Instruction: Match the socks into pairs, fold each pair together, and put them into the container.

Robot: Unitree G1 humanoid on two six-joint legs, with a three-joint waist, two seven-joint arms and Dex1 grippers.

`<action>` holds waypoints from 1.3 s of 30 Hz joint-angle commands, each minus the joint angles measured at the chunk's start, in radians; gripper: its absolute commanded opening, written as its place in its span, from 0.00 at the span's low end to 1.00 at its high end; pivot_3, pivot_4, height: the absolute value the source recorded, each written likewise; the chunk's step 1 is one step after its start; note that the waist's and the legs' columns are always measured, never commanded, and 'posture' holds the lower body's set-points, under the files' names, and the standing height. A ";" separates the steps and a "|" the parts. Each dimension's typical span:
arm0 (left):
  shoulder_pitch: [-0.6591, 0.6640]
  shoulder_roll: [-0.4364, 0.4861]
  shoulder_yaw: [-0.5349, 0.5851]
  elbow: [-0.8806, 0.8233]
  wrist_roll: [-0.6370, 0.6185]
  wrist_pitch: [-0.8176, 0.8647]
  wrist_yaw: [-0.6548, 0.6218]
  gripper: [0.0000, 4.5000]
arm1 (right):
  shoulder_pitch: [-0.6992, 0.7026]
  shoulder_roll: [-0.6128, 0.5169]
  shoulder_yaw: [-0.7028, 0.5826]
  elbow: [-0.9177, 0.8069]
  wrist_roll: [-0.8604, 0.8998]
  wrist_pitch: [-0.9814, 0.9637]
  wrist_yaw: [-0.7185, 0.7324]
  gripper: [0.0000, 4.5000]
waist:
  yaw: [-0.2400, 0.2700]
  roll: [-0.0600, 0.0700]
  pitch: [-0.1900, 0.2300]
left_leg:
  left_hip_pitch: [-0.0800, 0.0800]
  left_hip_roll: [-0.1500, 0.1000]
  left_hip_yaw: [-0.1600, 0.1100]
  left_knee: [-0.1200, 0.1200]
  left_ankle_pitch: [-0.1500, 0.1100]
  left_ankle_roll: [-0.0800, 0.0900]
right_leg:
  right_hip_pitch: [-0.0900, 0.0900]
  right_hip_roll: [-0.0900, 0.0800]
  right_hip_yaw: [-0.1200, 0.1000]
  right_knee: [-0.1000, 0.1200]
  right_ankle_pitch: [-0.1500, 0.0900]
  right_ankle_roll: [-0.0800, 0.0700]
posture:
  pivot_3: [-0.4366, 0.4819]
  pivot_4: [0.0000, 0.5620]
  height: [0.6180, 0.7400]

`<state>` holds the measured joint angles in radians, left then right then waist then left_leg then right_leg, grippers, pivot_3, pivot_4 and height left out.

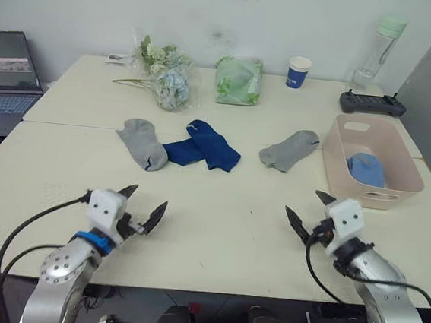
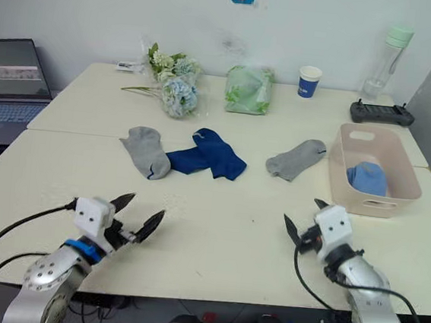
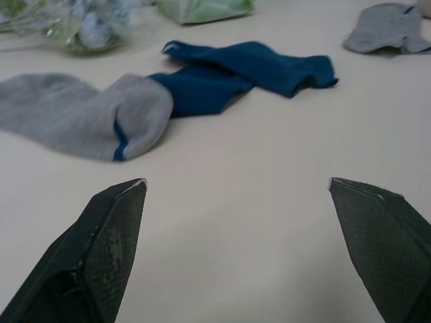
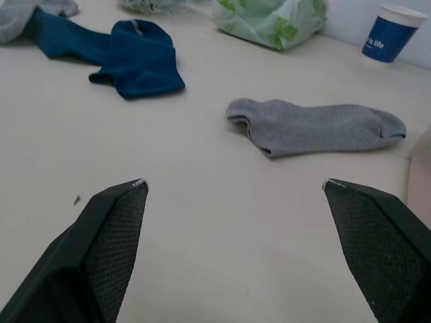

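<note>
Two grey socks lie on the cream table: one (image 1: 142, 142) at mid-left, the other (image 1: 288, 149) at mid-right. Two navy blue socks (image 1: 205, 146) lie crossed between them, one tucked partly under the left grey sock. A folded light blue pair (image 1: 366, 170) rests inside the pale pink container (image 1: 370, 195) at the right. My left gripper (image 1: 142, 206) hovers open near the front edge, well short of the left grey sock. My right gripper (image 1: 311, 209) is open too, in front of the right grey sock and beside the container's near left corner.
Along the back stand a flower bunch (image 1: 165, 75), a green wrapped bundle (image 1: 238, 80), a blue-and-white paper cup (image 1: 298, 72), a clear bottle (image 1: 379, 51) and a black controller (image 1: 371, 105). A laptop (image 1: 7, 73) sits far left.
</note>
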<state>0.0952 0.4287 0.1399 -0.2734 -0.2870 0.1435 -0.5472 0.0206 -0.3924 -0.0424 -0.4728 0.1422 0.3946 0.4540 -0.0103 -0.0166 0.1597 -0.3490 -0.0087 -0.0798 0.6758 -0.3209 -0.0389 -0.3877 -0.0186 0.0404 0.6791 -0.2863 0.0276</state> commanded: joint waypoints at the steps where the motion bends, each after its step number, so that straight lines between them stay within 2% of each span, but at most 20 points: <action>1: -0.135 -0.010 -0.074 0.014 0.035 0.007 -0.003 1.00 | -0.061 -0.013 0.016 -0.019 0.039 0.066 0.020 0.99 | 0.003 0.000 0.000 | 0.000 0.000 0.000 0.000 0.000 0.000 | 0.000 0.000 0.000 0.000 0.000 0.000 | 0.48 0.27 1.00; 5: -0.322 -0.052 -0.183 0.156 0.114 0.021 0.006 1.00 | -0.096 -0.024 0.041 -0.040 0.059 0.100 0.046 0.99 | 0.002 0.000 0.000 | 0.000 0.000 0.000 0.000 0.000 0.000 | 0.000 0.000 -0.001 -0.001 0.000 0.000 | 0.48 0.27 1.00; 10: -0.483 -0.116 -0.279 0.340 0.184 0.035 0.014 1.00 | -0.124 -0.027 0.043 -0.025 0.048 0.107 0.029 0.99 | 0.001 -0.001 0.000 | -0.001 -0.001 0.000 0.000 0.000 0.000 | -0.001 0.000 -0.001 -0.001 0.000 0.000 | 0.48 0.27 1.00; 13: -0.579 -0.171 -0.320 0.484 0.244 0.041 0.062 1.00 | -0.123 -0.022 0.046 -0.023 0.047 0.112 0.020 0.99 | 0.001 -0.001 0.000 | -0.001 -0.001 0.000 0.000 0.000 0.000 | -0.001 0.000 -0.002 0.000 0.000 0.000 | 0.48 0.27 1.00; 16: -0.660 -0.228 -0.334 0.611 0.285 0.069 0.114 1.00 | -0.120 -0.012 0.050 -0.056 0.061 0.139 0.010 0.99 | 0.002 -0.001 0.001 | -0.002 -0.001 0.000 0.000 0.000 0.000 | -0.001 0.000 -0.003 0.000 0.000 0.001 | 0.48 0.27 1.00; 22: -0.703 -0.253 -0.312 0.679 0.298 0.133 0.144 1.00 | -0.109 -0.020 0.035 -0.071 0.063 0.151 0.003 0.99 | -0.010 -0.001 0.001 | -0.002 0.000 -0.001 0.000 0.000 0.000 | -0.002 0.000 -0.002 0.000 0.000 0.001 | 0.48 0.27 1.00; 31: -0.723 -0.250 -0.264 0.704 0.285 0.157 0.164 0.41 | -0.100 -0.017 0.042 -0.082 0.069 0.158 -0.010 1.00 | -0.016 -0.001 0.001 | -0.002 0.000 -0.002 0.000 0.000 0.000 | -0.002 0.000 -0.002 0.000 0.000 0.001 | 0.48 0.27 1.00; 36: -0.712 -0.251 -0.264 0.677 0.279 0.101 0.139 0.03 | -0.101 -0.022 0.053 -0.075 0.068 0.148 -0.004 1.00 | -0.016 -0.001 0.001 | -0.003 -0.001 -0.002 0.000 0.000 0.000 | -0.002 0.000 -0.001 0.000 0.000 0.001 | 0.48 0.27 1.00; 39: -0.659 -0.224 -0.296 0.575 0.258 0.039 0.029 0.01 | -0.103 -0.030 0.047 -0.067 0.074 0.141 0.009 1.00 | -0.016 -0.001 0.001 | -0.003 -0.001 -0.002 0.000 0.000 -0.001 | -0.002 0.000 -0.001 -0.001 0.000 0.001 | 0.48 0.27 1.00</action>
<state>-0.5713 0.1948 -0.1399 0.3751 -0.0142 0.2325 -0.4697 -0.0764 -0.4152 0.0206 -0.5069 0.2043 0.5550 0.4566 -0.0266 -0.0176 0.1604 -0.3522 -0.0092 -0.0816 0.6756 -0.3203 -0.0400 -0.3899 -0.0192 0.0394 0.6784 -0.2868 0.0290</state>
